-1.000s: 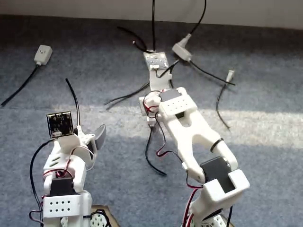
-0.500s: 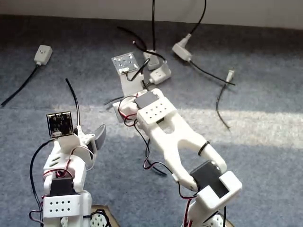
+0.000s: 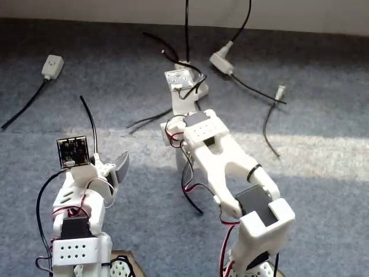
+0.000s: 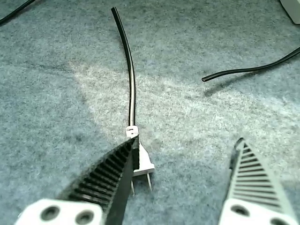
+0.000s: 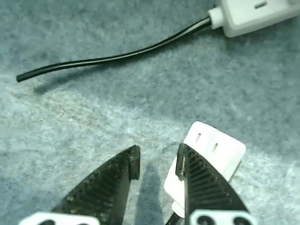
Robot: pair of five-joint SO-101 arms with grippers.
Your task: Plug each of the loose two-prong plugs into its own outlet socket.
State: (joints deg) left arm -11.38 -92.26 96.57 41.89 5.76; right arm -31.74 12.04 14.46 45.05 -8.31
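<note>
— White two-prong plug [image 4: 142, 163] on its thin black cord [image 4: 131, 84]: where does it lie?
— On the grey carpet [image 4: 56, 93], well apart from the white rectangular outlet socket [image 5: 216, 146]. It is just beside one fingertip of the left gripper [image 4: 186, 143], whose jaws are spread wide and hold nothing.
— And the right gripper [image 5: 158, 157]?
— Right at the socket. Its jaws are parted only a little, with bare carpet between them. One finger [image 5: 201, 187] lies against the socket's side, gripping nothing.

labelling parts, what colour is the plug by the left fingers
White plug, best in left wrist view.
</note>
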